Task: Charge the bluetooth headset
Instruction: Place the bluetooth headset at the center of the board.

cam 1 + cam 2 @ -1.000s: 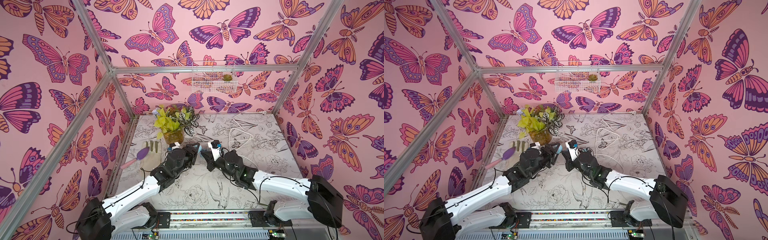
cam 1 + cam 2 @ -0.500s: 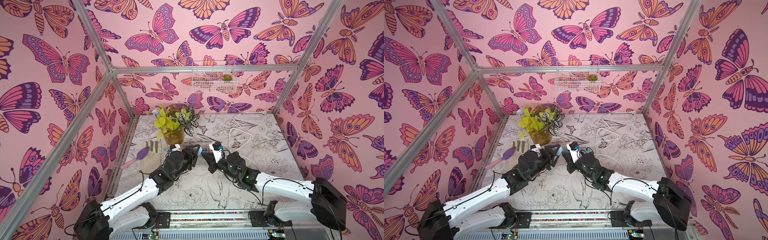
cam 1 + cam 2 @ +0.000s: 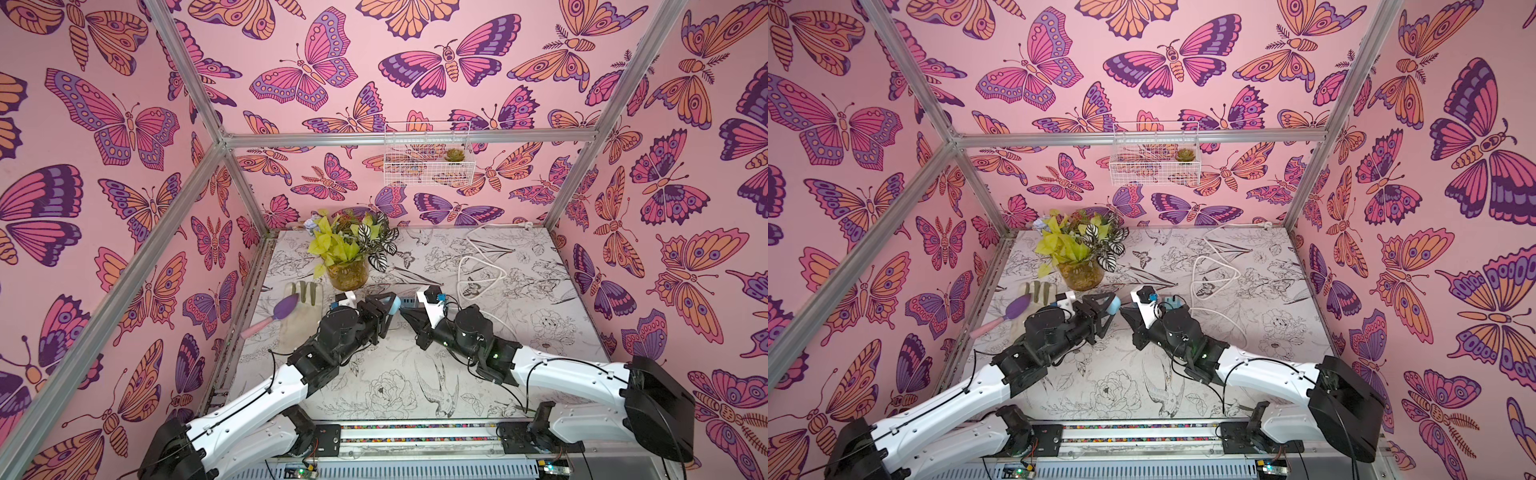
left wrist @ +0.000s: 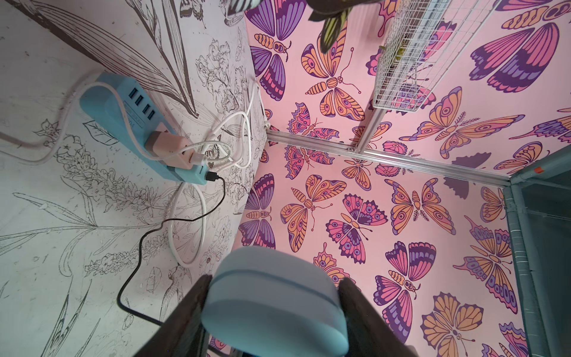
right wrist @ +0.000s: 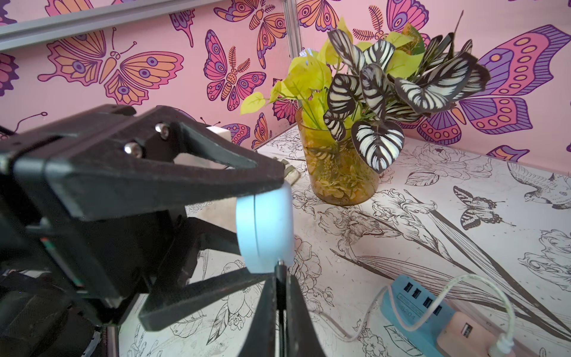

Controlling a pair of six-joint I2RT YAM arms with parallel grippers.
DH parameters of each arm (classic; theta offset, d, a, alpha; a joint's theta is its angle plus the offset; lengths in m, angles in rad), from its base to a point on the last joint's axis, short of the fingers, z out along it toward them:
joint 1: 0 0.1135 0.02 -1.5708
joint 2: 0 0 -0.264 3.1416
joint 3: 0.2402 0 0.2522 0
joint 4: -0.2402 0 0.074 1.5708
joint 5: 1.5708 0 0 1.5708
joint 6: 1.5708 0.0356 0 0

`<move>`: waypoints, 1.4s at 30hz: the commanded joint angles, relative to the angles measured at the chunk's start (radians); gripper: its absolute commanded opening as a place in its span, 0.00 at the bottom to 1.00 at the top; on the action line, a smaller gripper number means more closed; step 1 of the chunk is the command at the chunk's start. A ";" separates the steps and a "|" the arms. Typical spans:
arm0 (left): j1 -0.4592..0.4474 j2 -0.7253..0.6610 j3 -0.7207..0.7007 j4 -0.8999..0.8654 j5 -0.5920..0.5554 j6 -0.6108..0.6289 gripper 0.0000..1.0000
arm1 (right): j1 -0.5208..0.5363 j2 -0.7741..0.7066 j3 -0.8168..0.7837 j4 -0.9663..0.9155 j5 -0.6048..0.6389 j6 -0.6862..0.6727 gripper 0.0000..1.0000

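Note:
The bluetooth headset shows as a rounded light-blue case [image 4: 275, 303] with a seam around it, held off the table. My left gripper [image 4: 275, 296] is shut on it, one dark finger on each side. In both top views the case [image 3: 394, 302] [image 3: 1114, 304] sits between the two grippers. My right gripper [image 5: 280, 278] is shut on the black plug [image 5: 280, 269] of a thin black cable [image 4: 173, 222]. The plug's tip touches the case's [image 5: 265, 228] edge; I cannot tell whether it is in a port. The cable's other end sits in a blue USB hub [image 4: 123, 114].
An amber jar of leaves [image 3: 347, 270] stands behind the grippers. A pale glove [image 3: 305, 328] with a purple and pink brush [image 3: 282, 309] lies at the left. White cable loops [image 3: 478, 270] lie at the back right. A wire basket [image 3: 426, 153] hangs on the back wall.
The right arm has shifted slightly and brought the plug up against the case. The left gripper keeps its hold on the case and has also shifted slightly.

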 commanded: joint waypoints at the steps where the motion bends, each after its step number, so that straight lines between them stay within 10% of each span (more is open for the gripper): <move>1: 0.002 -0.043 -0.017 -0.074 0.089 0.007 0.00 | -0.003 -0.011 0.001 0.030 0.043 -0.010 0.03; 15: 0.053 -0.170 -0.018 -0.336 -0.024 0.046 0.00 | -0.004 -0.179 -0.106 -0.140 0.090 -0.002 0.37; 42: 0.058 -0.063 -0.222 -0.483 -0.070 -0.073 0.00 | -0.003 -0.390 -0.193 -0.366 0.047 0.131 0.41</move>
